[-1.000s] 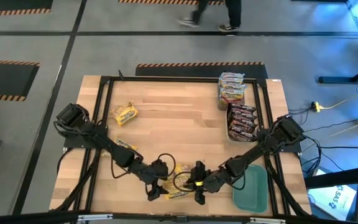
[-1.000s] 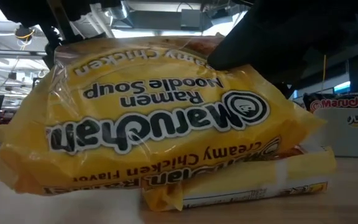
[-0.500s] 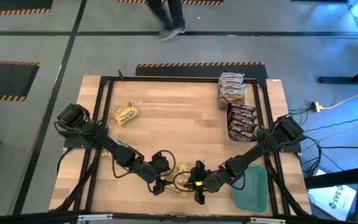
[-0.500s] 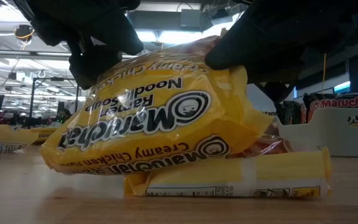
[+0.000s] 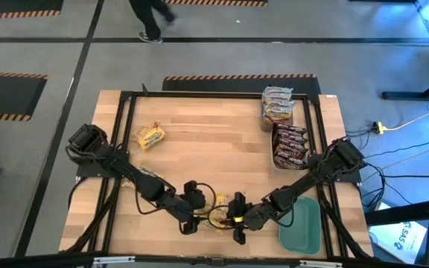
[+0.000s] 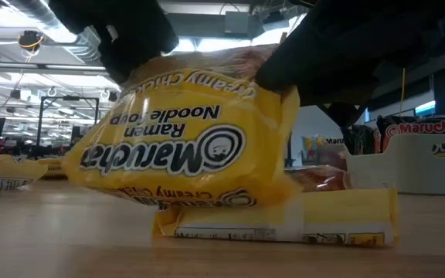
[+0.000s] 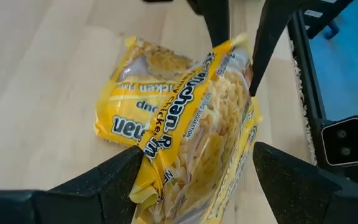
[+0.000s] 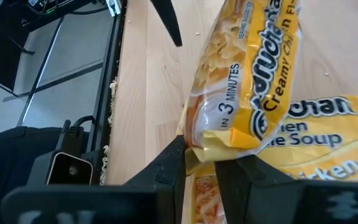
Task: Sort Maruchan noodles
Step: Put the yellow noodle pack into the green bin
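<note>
pinching one end of a yellow noodle packet (image 8: pixel 241 81) with the right gripper (image 8: pixel 201 158), near the table's (image 5: pixel 222 141) front edge, packet tilted up on edge over a second yellow packet (image 6: pixel 284 224) lying flat. left gripper (image 7: pixel 194 165) wide open, fingers either side of the lifted packet's other end. two yellow packets (image 5: pixel 150 136) far left; brown-red packets (image 5: pixel 289 145) and silvery-pink packets (image 5: pixel 277 106) far right.

You see two noodle packets (image 5: pixel 216 214) stacked at the bottom centre, two packets (image 5: pixel 150 136) at left, stacked packets (image 5: pixel 278 106) upper right, a bin (image 5: pixel 302 223) bottom right.
</note>
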